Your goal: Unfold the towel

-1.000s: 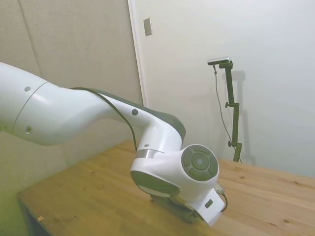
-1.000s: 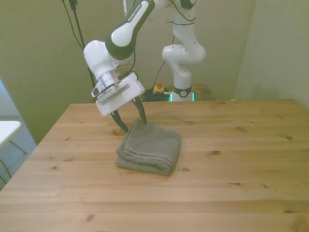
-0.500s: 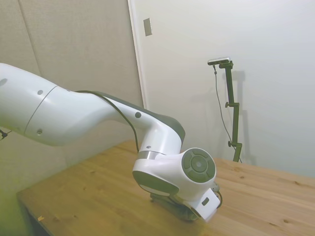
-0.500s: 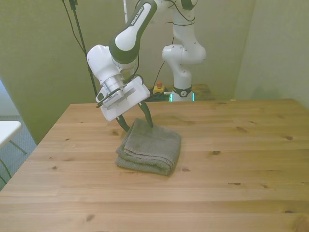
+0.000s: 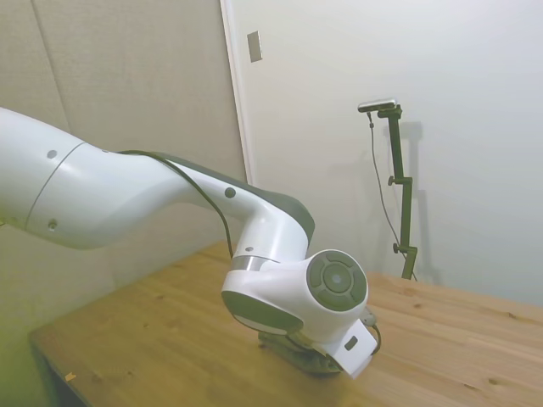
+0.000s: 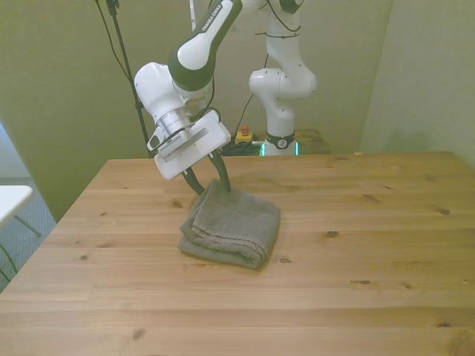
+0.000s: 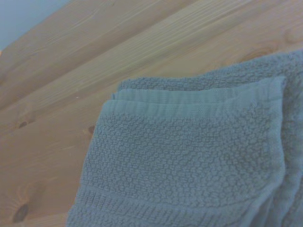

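Towel [image 6: 231, 227] lying folded in thick layers on the table [image 6: 371, 282], toward its far edge. Gripper [image 6: 211, 185] tilted over the towel's far corner, fingers spread, one on each side of that corner, nothing pinched yet. In the wrist view, towel [image 7: 189, 156] showing stacked hems at the corner.

Risks: closing on all layers at once, lifting the whole bundle instead of peeling the top one. Closing too high, slipping off the terry. Pressing too low, dragging the towel along the table.
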You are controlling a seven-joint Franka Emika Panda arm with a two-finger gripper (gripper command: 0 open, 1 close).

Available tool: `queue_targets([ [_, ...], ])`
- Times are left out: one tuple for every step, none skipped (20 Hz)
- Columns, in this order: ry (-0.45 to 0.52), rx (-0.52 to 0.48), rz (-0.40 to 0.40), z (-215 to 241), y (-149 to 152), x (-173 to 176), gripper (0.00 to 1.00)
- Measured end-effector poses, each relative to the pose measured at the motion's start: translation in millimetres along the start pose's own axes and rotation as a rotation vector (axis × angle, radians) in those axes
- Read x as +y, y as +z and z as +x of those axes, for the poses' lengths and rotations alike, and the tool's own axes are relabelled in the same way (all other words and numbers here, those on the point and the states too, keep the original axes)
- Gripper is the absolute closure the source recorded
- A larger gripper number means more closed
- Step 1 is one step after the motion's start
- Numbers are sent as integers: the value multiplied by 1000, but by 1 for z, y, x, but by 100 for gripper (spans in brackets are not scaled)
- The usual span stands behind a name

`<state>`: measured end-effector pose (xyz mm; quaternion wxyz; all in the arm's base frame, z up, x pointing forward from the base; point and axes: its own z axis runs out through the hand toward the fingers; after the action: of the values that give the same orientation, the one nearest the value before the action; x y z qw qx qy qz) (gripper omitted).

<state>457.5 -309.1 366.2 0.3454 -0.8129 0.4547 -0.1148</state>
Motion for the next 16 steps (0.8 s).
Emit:
queue_targets([
  [-1,2,2,-1,-2,0,100],
  [-2,2,2,-1,-2,-1,100],
  [-1,2,2,-2,-3,0,100],
  [0,1,1,-2,-2,1,100],
  [2,1,-1,-2,-2,2,100],
  [1,1,-7,-2,-3,4,0],
  [-2,1,-17,-2,-4,6,0],
  [-4,4,-26,-1,-5,8,100],
  [-7,13,-32,-1,-6,9,100],
  [-8,19,-34,0,-6,8,100],
  [-9,21,-35,0,-6,8,100],
  [-8,21,-35,0,-6,8,100],
  [-7,22,-35,0,-7,9,100],
  [-5,22,-35,0,-7,10,100],
  [-2,23,-35,1,-7,11,100],
  [-1,24,-35,1,-8,12,100],
])
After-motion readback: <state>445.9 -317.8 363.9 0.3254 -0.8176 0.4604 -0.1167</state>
